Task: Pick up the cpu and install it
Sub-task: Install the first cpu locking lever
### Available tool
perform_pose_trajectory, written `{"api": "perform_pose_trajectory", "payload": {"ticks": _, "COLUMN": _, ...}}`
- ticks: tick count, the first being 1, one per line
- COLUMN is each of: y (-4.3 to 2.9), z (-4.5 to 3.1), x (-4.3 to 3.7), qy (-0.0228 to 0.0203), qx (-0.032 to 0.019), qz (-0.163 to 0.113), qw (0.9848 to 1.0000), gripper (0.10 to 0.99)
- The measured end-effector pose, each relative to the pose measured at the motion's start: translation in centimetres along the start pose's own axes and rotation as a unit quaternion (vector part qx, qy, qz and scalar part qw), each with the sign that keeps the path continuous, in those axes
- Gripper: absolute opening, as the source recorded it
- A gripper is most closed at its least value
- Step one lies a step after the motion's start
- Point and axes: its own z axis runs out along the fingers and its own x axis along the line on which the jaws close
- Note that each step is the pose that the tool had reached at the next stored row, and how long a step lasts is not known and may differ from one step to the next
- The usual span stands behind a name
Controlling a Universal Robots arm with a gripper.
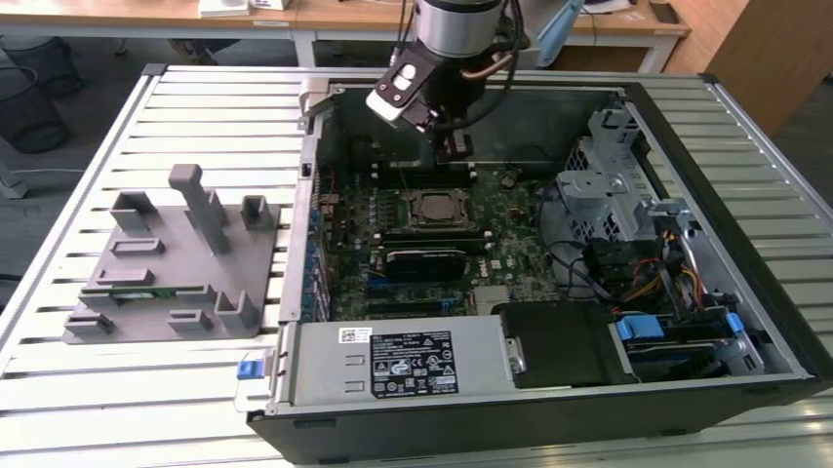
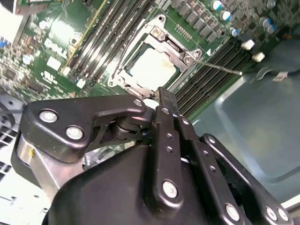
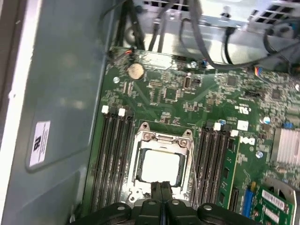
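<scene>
Already seated in socket (image 3: 161, 137), cpu (image 3: 161, 167), just beside end effector (image 3: 161, 185), pressed together, holding nothing.

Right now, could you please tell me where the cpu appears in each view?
Exterior view: cpu in the socket frame, near centre.
Second wrist view: cpu just beyond the pincer.
First wrist view: cpu between memory slots.
Shared landmark: the socket frame.

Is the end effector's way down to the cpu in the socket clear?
Probably yes. The end effector hangs over the cpu, whose pale top lies bare inside the socket frame; no cable crosses between them.
</scene>
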Motion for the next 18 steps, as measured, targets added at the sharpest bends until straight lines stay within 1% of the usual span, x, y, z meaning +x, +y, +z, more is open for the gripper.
{"api": "perform_pose_trajectory", "payload": {"ticks": 2, "y": 0.00, "z": 0.00, "x": 0.00, "qy": 0.0004, "qx": 0.0006, "qz": -0.018, "qw": 0.9998, "gripper": 0.106}}
{"api": "perform_pose_trajectory", "payload": {"ticks": 4, "y": 0.00, "z": 0.01, "x": 0.00, "qy": 0.0008, "qx": 0.0012, "qz": -0.036, "qw": 0.9994, "gripper": 0.106}}
{"api": "perform_pose_trajectory", "payload": {"ticks": 7, "y": 0.00, "z": 0.02, "x": 0.00, "qy": 0.0014, "qx": 0.0021, "qz": -0.064, "qw": 0.9980, "gripper": 0.106}}
{"api": "perform_pose_trajectory", "payload": {"ticks": 9, "y": 0.00, "z": 0.03, "x": 0.00, "qy": 0.0018, "qx": 0.0027, "qz": -0.082, "qw": 0.9967, "gripper": 0.106}}
{"api": "perform_pose_trajectory", "payload": {"ticks": 11, "y": 0.00, "z": 0.04, "x": 0.00, "qy": 0.0022, "qx": 0.0032, "qz": -0.099, "qw": 0.9950, "gripper": 0.106}}
{"api": "perform_pose_trajectory", "payload": {"ticks": 14, "y": 0.00, "z": 0.05, "x": 0.00, "qy": 0.0029, "qx": 0.0041, "qz": -0.127, "qw": 0.9919, "gripper": 0.106}}
{"api": "perform_pose_trajectory", "payload": {"ticks": 16, "y": 0.00, "z": 0.06, "x": 0.00, "qy": 0.0033, "qx": 0.0047, "qz": -0.145, "qw": 0.9894, "gripper": 0.106}}
{"api": "perform_pose_trajectory", "payload": {"ticks": 18, "y": 0.00, "z": 0.07, "x": 0.00, "qy": 0.0037, "qx": 0.0053, "qz": -0.163, "qw": 0.9867, "gripper": 0.106}}
